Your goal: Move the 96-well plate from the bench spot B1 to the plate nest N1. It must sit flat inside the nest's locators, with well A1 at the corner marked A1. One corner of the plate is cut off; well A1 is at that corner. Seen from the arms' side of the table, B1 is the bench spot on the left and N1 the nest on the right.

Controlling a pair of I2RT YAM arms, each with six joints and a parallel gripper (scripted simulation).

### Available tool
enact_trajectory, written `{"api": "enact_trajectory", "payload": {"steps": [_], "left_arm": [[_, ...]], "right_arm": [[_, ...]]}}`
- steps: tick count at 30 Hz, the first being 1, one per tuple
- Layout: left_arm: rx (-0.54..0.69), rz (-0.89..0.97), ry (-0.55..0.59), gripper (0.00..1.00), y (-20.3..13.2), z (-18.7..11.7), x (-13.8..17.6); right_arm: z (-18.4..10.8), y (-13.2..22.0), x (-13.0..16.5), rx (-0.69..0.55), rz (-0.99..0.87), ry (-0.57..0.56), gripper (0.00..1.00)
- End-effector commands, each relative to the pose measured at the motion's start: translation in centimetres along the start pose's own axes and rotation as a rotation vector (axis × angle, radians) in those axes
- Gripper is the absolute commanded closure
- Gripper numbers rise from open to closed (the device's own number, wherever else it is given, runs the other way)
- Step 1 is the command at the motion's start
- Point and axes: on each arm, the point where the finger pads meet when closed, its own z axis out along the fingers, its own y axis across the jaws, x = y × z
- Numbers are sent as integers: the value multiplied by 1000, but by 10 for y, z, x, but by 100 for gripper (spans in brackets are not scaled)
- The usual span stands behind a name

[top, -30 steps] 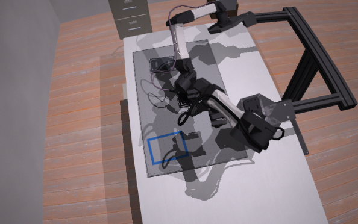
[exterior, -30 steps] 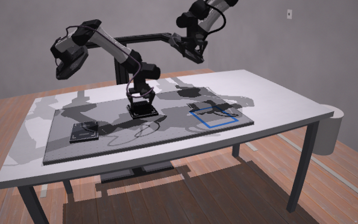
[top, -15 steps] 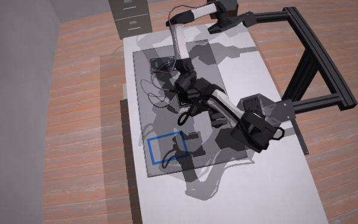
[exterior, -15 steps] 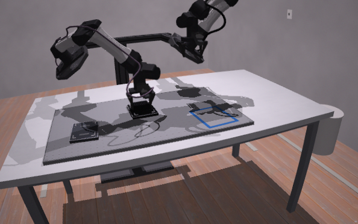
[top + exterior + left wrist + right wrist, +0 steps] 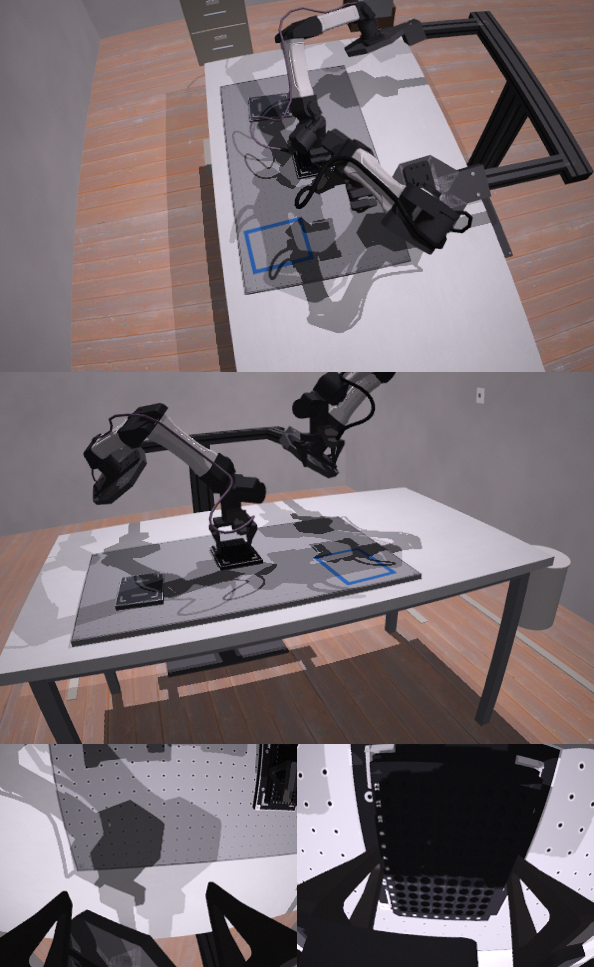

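Right pincer (image 5: 234,538) (image 5: 446,862) is clamped on the 96-well plate (image 5: 234,548) (image 5: 442,893) (far wells lost in black shadow, ugh), left pincer (image 5: 342,198) (image 5: 334,461) (image 5: 139,888) wide open.

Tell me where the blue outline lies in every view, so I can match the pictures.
Top: lower left of centre, blue outline.
Exterior: right of centre.
Left wrist: not in it.
Right wrist: not in it.
Shared landmark: the grey perforated board.
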Motion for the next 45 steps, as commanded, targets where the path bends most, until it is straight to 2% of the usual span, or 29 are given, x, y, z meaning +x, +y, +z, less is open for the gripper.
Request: {"api": "enact_trajectory", "payload": {"steps": [1, 25, 39, 41, 42, 43, 45], "left_arm": [[-4, 4, -3, 0, 1, -1, 0], [-4, 4, -3, 0, 1, -1, 0], [-4, 4, -3, 0, 1, -1, 0], [-4, 4, -3, 0, 1, -1, 0], [-4, 4, -3, 0, 1, -1, 0], [-4, 4, -3, 0, 1, -1, 0], [-4, 4, -3, 0, 1, -1, 0]], "right_arm": [[-26, 7, -4, -23, -8, -23, 100], [-57, 4, -3, -22, -3, -14, 100], [-86, 9, -6, -36, 1, -27, 100], [-86, 9, -6, -36, 1, -27, 100], [-77, 6, -3, -19, 1, -10, 100], [-90, 10, -8, -40, 5, -30, 100], [-95, 11, -10, -44, 8, -33, 100]]}}
